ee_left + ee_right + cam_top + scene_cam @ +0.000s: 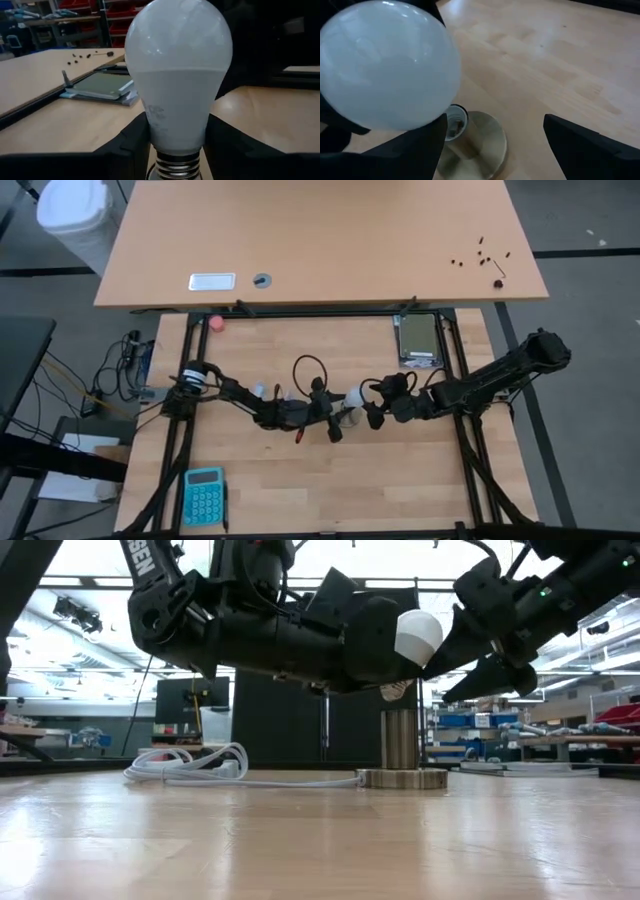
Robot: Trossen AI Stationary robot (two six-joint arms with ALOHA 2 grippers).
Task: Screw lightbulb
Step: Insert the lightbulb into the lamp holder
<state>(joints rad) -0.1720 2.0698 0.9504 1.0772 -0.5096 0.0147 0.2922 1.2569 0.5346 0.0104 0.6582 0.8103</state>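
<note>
At the centre of the high view the left gripper [337, 412] was clamped on the lightbulb [353, 398], its fingers [134, 145] pressing the narrow neck just above the threads. The bulb stood roughly upright in that grip — globe up and tilted toward the right of the frame, screw base down — so its long axis ran more down than across the table. In the low view it hung right of centre in the upper half, above and slightly right of the socket [403, 750], not touching it.

The right gripper [384, 410] sat just to the right of the globe with its jaws spread wide and nothing between them; it was the nearer free arm, and probably placed to take the rounded end.

The bulb was smooth frosted white, a round globe tapering to ribbed silvery threads. The socket was a short brushed-metal cylinder on a flat round metal base — open mouth upward — with a white cord [190, 766] coiled at left centre on the pale wood-grain table [300, 840].
</note>
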